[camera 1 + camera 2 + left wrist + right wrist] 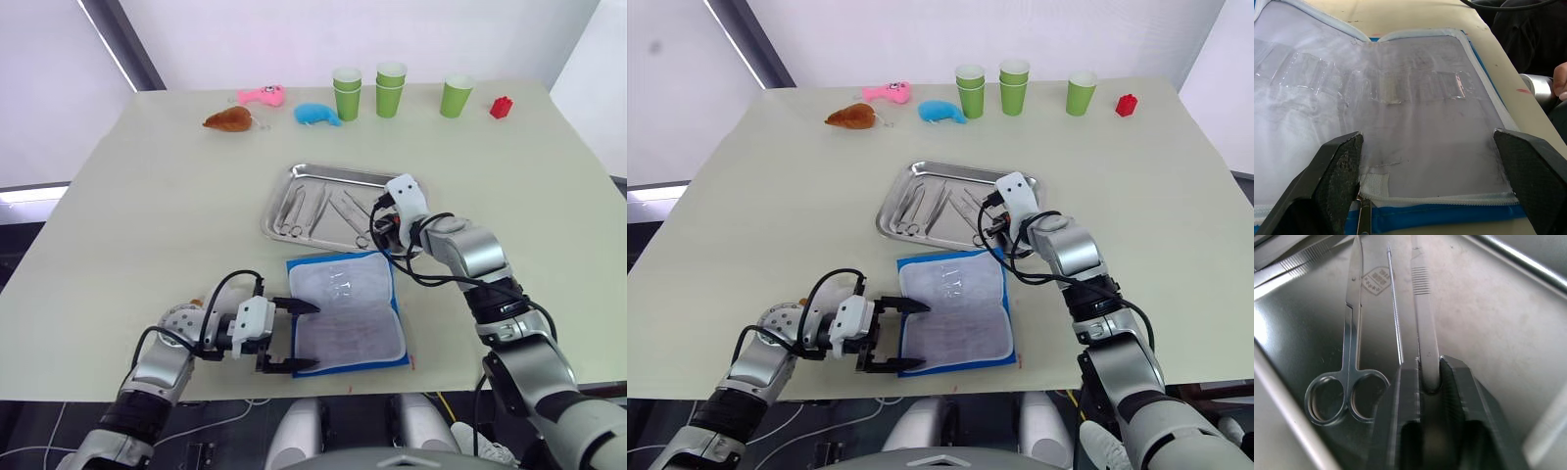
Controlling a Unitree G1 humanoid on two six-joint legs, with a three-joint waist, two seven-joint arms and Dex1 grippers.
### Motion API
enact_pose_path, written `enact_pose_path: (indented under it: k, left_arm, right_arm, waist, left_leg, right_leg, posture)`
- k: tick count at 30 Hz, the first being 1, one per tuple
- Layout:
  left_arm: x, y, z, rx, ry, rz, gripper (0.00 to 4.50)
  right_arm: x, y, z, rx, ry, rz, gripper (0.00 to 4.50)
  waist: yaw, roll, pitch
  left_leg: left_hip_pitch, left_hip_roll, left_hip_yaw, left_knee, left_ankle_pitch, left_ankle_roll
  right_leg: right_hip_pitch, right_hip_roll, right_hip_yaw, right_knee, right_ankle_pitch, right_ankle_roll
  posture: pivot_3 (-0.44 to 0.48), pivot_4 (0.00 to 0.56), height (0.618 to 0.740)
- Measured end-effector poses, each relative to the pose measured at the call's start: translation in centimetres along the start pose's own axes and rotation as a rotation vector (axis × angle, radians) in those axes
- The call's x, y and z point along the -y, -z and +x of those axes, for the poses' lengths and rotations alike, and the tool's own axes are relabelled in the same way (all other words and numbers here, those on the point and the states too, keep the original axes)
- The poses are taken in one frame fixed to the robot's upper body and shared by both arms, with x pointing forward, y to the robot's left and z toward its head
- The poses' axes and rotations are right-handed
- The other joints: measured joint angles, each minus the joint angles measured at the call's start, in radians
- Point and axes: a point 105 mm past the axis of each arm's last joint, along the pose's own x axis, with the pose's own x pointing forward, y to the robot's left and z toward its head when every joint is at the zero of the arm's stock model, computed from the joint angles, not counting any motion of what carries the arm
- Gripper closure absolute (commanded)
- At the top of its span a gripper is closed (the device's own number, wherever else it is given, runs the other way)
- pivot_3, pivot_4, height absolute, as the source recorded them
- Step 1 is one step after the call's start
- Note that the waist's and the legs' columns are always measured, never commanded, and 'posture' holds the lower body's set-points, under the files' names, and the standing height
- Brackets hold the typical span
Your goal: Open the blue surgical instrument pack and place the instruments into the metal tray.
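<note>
My right jaws (pixel 1429 377) were closed on the handle of a flat silvery scalpel-like tool (pixel 1422 308), holding it low over the floor of the metal tray (pixel 284 186), at the tray's end nearest my right arm. Just beside that tool in the tray lay a thin straight probe (pixel 1395 308) and a pair of scissors (pixel 1347 377) with ring handles; further instruments (pixel 304 208) lay side by side toward the tray's other end.

My left jaws (pixel 292 338) stood wide open and held nothing, one finger (pixel 1327 181) on each side of the near left edge of the blue pack (pixel 397 294), a zipper pull (pixel 1364 215) between them. The pack lay open and flat on the counter (pixel 147 196), its pale lining (pixel 1400 122) facing up, just in front of the tray.

Along the far edge of the counter stood green cups (pixel 390 88), a small red block (pixel 502 107), a blue plush toy (pixel 316 115), a pink toy (pixel 263 95) and a brown toy (pixel 228 119), all well apart from the tray.
</note>
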Motion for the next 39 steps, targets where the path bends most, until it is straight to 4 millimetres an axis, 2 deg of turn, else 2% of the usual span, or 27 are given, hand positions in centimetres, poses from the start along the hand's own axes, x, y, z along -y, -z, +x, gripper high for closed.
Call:
enact_pose_path:
  k: [4, 5, 6, 16, 20, 28, 31, 36, 39]
  left_arm:
    - [0.0, 0.0, 0.0, -0.001, -0.002, 0.000, 0.00]
    - [0.0, 0.0, 0.0, -0.001, -0.002, 0.000, 0.00]
    - [0.0, 0.0, 0.0, -0.001, -0.002, 0.001, 0.00]
    - [-0.1, 0.0, -0.1, -0.001, -0.004, 0.001, 0.00]
    - [-0.1, -0.1, -0.1, 0.002, -0.007, 0.000, 0.00]
    - [0.0, -0.8, -0.4, 0.048, -0.032, -0.058, 0.00]
    - [-0.6, -2.3, -0.9, 0.099, -0.073, -0.058, 0.00]
    - [-1.4, -3.9, -1.4, 0.140, -0.126, -0.053, 0.00]
    - [-2.3, -5.6, -2.3, 0.188, -0.187, -0.057, 0.00]
  right_arm:
    - [0.1, -0.1, -0.1, 0.002, 0.003, -0.002, 0.77]
    - [0.2, -0.1, -0.2, 0.002, 0.006, -0.005, 0.36]
    - [0.3, -0.1, -0.2, 0.003, 0.010, -0.007, 0.14]
    - [1.0, -3.1, -2.4, 0.126, 0.023, -0.090, 0.14]
    - [0.4, -4.5, -3.8, 0.248, -0.055, -0.122, 0.14]
    - [-0.5, -2.4, -6.6, 0.391, -0.214, -0.183, 0.14]
    - [-0.9, -2.2, -8.3, 0.465, -0.274, -0.178, 0.14]
    - [-1.0, -1.5, -9.6, 0.535, -0.302, -0.169, 0.14]
    - [-0.8, -0.8, -10.8, 0.574, -0.317, -0.142, 0.14]
  waist:
    - [0.000, 0.000, 0.000]
    - [0.000, -0.001, 0.001]
    - [0.000, -0.001, 0.001]
    - [0.000, -0.002, 0.003]
    - [0.001, -0.003, 0.004]
    - [0.002, -0.008, 0.011]
    - [0.006, -0.013, 0.014]
    - [0.008, -0.016, 0.017]
    - [0.010, -0.018, 0.018]
  left_leg:
    - [0.000, 0.000, 0.000, 0.000, 0.000, 0.000]
    - [0.000, 0.000, 0.000, 0.000, 0.000, 0.000]
    - [0.000, 0.000, 0.000, 0.001, 0.000, 0.000]
    - [0.000, 0.000, 0.003, 0.001, 0.000, 0.000]
    - [0.000, 0.000, 0.003, 0.002, 0.000, 0.000]
    - [0.000, 0.001, 0.004, 0.004, 0.000, 0.000]
    - [-0.001, 0.002, 0.003, 0.005, 0.000, 0.000]
    - [-0.001, 0.002, 0.004, 0.006, 0.000, 0.000]
    - [-0.001, 0.002, 0.004, 0.006, 0.000, 0.000]
  right_leg:
    - [0.000, 0.000, 0.000, 0.001, 0.000, 0.000]
    - [0.000, 0.000, 0.000, 0.001, 0.000, 0.000]
    - [0.000, 0.000, 0.001, 0.001, 0.000, 0.000]
    - [-0.002, 0.001, 0.003, 0.003, 0.000, 0.000]
    - [-0.002, 0.001, 0.004, 0.003, 0.000, 0.000]
    - [-0.002, 0.000, 0.005, 0.004, 0.001, 0.001]
    - [-0.002, 0.000, 0.005, 0.005, 0.001, 0.001]
    - [-0.002, 0.000, 0.006, 0.005, 0.001, 0.002]
    - [-0.002, 0.000, 0.007, 0.005, 0.002, 0.003]
  posture:
    - [0.000, 0.150, 0.739]
    - [0.000, 0.150, 0.739]
    - [0.000, 0.150, 0.739]
    - [0.000, 0.150, 0.739]
    - [0.000, 0.150, 0.739]
    - [0.000, 0.150, 0.739]
    - [0.000, 0.150, 0.739]
    - [0.000, 0.150, 0.739]
    - [0.000, 0.150, 0.739]
